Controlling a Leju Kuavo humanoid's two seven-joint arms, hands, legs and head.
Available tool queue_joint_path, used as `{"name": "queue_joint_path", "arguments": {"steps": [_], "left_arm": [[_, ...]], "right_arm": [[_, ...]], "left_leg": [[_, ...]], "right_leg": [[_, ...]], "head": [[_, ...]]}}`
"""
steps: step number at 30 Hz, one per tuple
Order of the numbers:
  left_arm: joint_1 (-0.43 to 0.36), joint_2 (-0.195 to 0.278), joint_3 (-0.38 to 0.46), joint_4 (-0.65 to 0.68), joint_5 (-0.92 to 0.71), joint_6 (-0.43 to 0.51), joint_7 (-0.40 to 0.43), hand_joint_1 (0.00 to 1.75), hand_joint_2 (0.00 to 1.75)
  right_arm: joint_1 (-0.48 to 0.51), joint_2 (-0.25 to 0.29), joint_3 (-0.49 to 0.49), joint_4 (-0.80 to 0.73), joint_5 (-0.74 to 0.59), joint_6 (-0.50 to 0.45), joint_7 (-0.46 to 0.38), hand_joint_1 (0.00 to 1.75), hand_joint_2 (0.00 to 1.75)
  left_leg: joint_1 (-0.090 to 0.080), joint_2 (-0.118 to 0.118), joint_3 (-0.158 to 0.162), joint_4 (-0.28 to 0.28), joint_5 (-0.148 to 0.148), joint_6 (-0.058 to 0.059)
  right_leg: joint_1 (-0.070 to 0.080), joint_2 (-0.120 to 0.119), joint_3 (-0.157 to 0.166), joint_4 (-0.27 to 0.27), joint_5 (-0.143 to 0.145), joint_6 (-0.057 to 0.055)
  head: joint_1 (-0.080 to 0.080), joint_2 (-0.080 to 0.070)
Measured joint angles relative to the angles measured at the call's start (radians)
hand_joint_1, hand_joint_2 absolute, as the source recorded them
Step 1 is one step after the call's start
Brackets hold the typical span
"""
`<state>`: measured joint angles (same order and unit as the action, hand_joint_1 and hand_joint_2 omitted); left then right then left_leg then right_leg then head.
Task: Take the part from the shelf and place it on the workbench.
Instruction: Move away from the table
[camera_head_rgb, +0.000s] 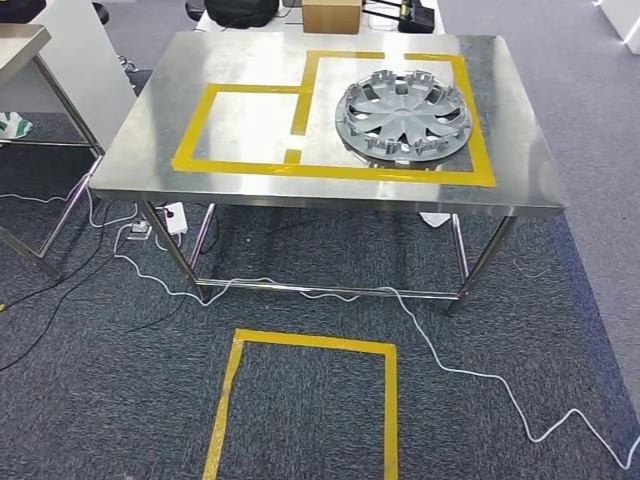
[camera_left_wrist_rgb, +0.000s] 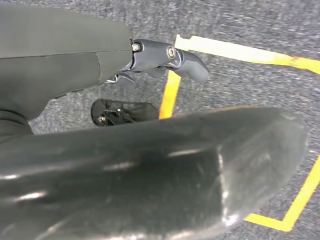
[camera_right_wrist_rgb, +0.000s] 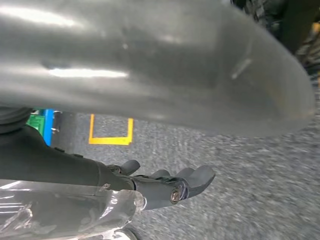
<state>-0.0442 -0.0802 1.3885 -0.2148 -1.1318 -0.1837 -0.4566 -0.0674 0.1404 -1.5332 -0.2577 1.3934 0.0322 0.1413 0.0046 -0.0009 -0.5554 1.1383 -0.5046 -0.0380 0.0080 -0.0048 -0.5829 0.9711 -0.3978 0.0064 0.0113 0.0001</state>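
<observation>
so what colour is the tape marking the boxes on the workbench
Yellow tape on the steel workbench, clearest in the head view; the grey part lies inside the larger box.

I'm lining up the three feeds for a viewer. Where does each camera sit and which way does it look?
Head view: high on the body, looking forward and down at the steel table and the hubcap.
Left wrist view: behind the left hand, facing carpet.
Right wrist view: behind the right hand, facing carpet.
Both wrist views show yellow floor tape.
</observation>
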Motion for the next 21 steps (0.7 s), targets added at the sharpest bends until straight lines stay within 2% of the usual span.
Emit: {"name": "queue_joint_path", "arguments": {"steps": [1, 2, 3, 4, 5, 6, 7, 8, 10, 11, 12, 13, 14, 15, 16, 17, 18, 19, 20, 21], "left_arm": [[-0.001, 0.001, 0.000, 0.000, 0.002, 0.002, -0.001, 0.00, 0.00], [-0.003, 0.001, 0.000, 0.000, 0.002, 0.005, -0.002, 0.00, 0.00], [-0.005, 0.001, 0.000, 0.000, 0.001, 0.008, -0.006, 0.00, 0.00], [-0.005, 0.001, 0.000, 0.000, 0.000, 0.011, -0.010, 0.00, 0.00], [-0.005, 0.000, 0.000, 0.000, -0.001, 0.011, -0.016, 0.00, 0.00], [-0.004, 0.000, 0.000, 0.000, -0.003, 0.011, -0.022, 0.00, 0.00], [-0.004, 0.000, 0.000, 0.000, -0.005, 0.009, -0.029, 0.00, 0.00], [-0.005, 0.000, -0.001, 0.000, -0.008, 0.007, -0.036, 0.00, 0.00], [-0.007, 0.005, -0.004, 0.000, -0.011, 0.002, -0.053, 0.00, 0.00], [-0.008, 0.008, -0.006, 0.000, -0.012, -0.001, -0.060, 0.00, 0.00], [-0.009, 0.011, -0.007, 0.000, -0.013, -0.004, -0.065, 0.00, 0.00], [-0.009, 0.013, -0.008, 0.000, -0.014, -0.007, -0.069, 0.00, 0.00], [-0.010, 0.014, -0.009, 0.000, -0.014, -0.008, -0.071, 0.00, 0.00], [-0.010, 0.016, -0.010, 0.000, -0.015, -0.009, -0.072, 0.00, 0.00], [-0.010, 0.018, -0.011, 0.000, -0.017, -0.008, -0.072, 0.00, 0.00], [-0.011, 0.021, -0.013, 0.000, -0.018, -0.006, -0.072, 0.00, 0.00], [-0.011, 0.024, -0.014, 0.000, -0.018, -0.004, -0.071, 0.00, 0.00], [-0.012, 0.027, -0.015, 0.000, -0.019, -0.002, -0.069, 0.00, 0.00], [-0.011, 0.029, -0.015, 0.000, -0.019, -0.001, -0.066, 0.00, 0.00], [-0.010, 0.032, -0.015, 0.000, -0.019, 0.001, -0.064, 0.00, 0.00]], "right_arm": [[0.000, 0.000, 0.002, 0.003, 0.000, 0.005, 0.003, 0.00, 0.00], [-0.001, 0.000, 0.003, 0.005, 0.001, 0.013, 0.004, 0.00, 0.00], [-0.001, 0.000, 0.005, 0.008, 0.001, 0.022, 0.002, 0.00, 0.00], [-0.001, 0.000, 0.006, 0.009, 0.001, 0.032, 0.000, 0.00, 0.00], [0.000, -0.001, 0.007, 0.010, -0.001, 0.042, -0.004, 0.00, 0.00], [0.002, -0.002, 0.007, 0.011, -0.003, 0.049, -0.008, 0.00, 0.00], [0.004, -0.003, 0.007, 0.012, -0.005, 0.053, -0.011, 0.00, 0.00], [0.007, -0.003, 0.007, 0.013, -0.007, 0.056, -0.014, 0.00, 0.00], [0.008, -0.003, 0.007, 0.015, -0.008, 0.059, -0.016, 0.00, 0.00], [0.007, -0.003, 0.007, 0.016, -0.010, 0.060, -0.018, 0.00, 0.00], [0.006, -0.003, 0.007, 0.017, -0.011, 0.061, -0.019, 0.00, 0.00], [0.005, -0.003, 0.007, 0.017, -0.012, 0.062, -0.019, 0.00, 0.00], [0.004, -0.003, 0.007, 0.018, -0.012, 0.063, -0.020, 0.00, 0.00], [0.002, -0.003, 0.008, 0.018, -0.012, 0.064, -0.022, 0.00, 0.00], [-0.001, -0.003, 0.009, 0.019, -0.012, 0.066, -0.026, 0.00, 0.00], [-0.004, -0.003, 0.010, 0.021, -0.013, 0.069, -0.030, 0.00, 0.00], [-0.006, -0.002, 0.010, 0.022, -0.014, 0.072, -0.034, 0.00, 0.00], [-0.007, -0.001, 0.010, 0.025, -0.015, 0.074, -0.038, 0.00, 0.00], [-0.007, 0.001, 0.010, 0.027, -0.017, 0.076, -0.039, 0.00, 0.00], [-0.008, 0.003, 0.010, 0.029, -0.018, 0.077, -0.038, 0.00, 0.00]], "left_leg": [[-0.002, 0.000, 0.057, -0.080, 0.007, 0.005], [-0.003, 0.000, 0.101, -0.146, 0.004, 0.009], [-0.005, 0.000, 0.126, -0.189, -0.003, 0.014], [-0.008, 0.000, 0.131, -0.208, -0.005, 0.019], [-0.007, 0.001, 0.122, -0.207, 0.001, 0.026], [-0.007, 0.002, 0.112, -0.206, 0.010, 0.033], [-0.006, 0.003, 0.103, -0.206, 0.021, 0.040], [-0.004, 0.005, 0.092, -0.207, 0.032, 0.046], [-0.005, 0.005, 0.066, -0.206, 0.054, 0.051], [-0.005, 0.005, 0.052, -0.205, 0.065, 0.050], [-0.005, 0.005, 0.037, -0.203, 0.076, 0.049], [-0.005, 0.005, 0.022, -0.202, 0.087, 0.047], [-0.005, 0.005, 0.009, -0.200, 0.097, 0.044], [-0.004, 0.005, -0.003, -0.199, 0.107, 0.040], [-0.005, 0.004, -0.012, -0.198, 0.116, 0.035], [-0.006, 0.004, -0.019, -0.197, 0.126, 0.030], [-0.006, 0.004, -0.023, -0.197, 0.135, 0.024], [-0.006, 0.004, -0.027, -0.198, 0.144, 0.019], [-0.005, 0.004, -0.031, -0.199, 0.152, 0.013], [-0.004, 0.003, -0.037, -0.196, 0.148, 0.007]], "right_leg": [[0.002, 0.000, -0.012, 0.005, 0.007, 0.003], [0.004, -0.001, -0.021, 0.010, 0.016, 0.006], [0.005, -0.001, -0.028, 0.013, 0.025, 0.010], [0.005, -0.002, -0.035, 0.014, 0.035, 0.016], [0.003, -0.002, -0.040, 0.014, 0.043, 0.021], [0.002, -0.001, -0.047, 0.019, 0.037, 0.028], [0.000, 0.001, -0.057, 0.038, 0.012, 0.034], [-0.002, 0.002, -0.072, 0.079, -0.029, 0.041], [-0.005, 0.003, -0.107, 0.210, -0.126, 0.050], [-0.007, 0.003, -0.118, 0.271, -0.154, 0.053], [-0.007, 0.003, -0.114, 0.304, -0.157, 0.054], [-0.008, 0.003, -0.092, 0.301, -0.140, 0.055], [-0.009, 0.003, -0.054, 0.263, -0.113, 0.055], [-0.010, 0.003, 0.003, 0.191, -0.092, 0.055], [-0.011, 0.005, 0.062, 0.108, -0.086, 0.054], [-0.010, 0.007, 0.105, 0.043, -0.088, 0.050], [-0.008, 0.010, 0.131, -0.004, -0.095, 0.045], [-0.006, 0.012, 0.135, -0.019, -0.098, 0.039], [-0.005, 0.012, 0.124, -0.017, -0.091, 0.030], [-0.006, 0.011, 0.116, -0.017, -0.084, 0.022]], "head": [[-0.001, 0.000], [-0.001, 0.000], [-0.001, 0.000], [-0.001, 0.000], [-0.001, 0.000], [-0.001, 0.000], [0.001, 0.000], [0.004, 0.000], [0.009, 0.000], [0.010, 0.000], [0.011, 0.000], [0.011, 0.000], [0.012, 0.000], [0.012, 0.000], [0.013, 0.000], [0.013, 0.000], [0.013, 0.000], [0.013, 0.000], [0.013, 0.000], [0.014, 0.000]]}}
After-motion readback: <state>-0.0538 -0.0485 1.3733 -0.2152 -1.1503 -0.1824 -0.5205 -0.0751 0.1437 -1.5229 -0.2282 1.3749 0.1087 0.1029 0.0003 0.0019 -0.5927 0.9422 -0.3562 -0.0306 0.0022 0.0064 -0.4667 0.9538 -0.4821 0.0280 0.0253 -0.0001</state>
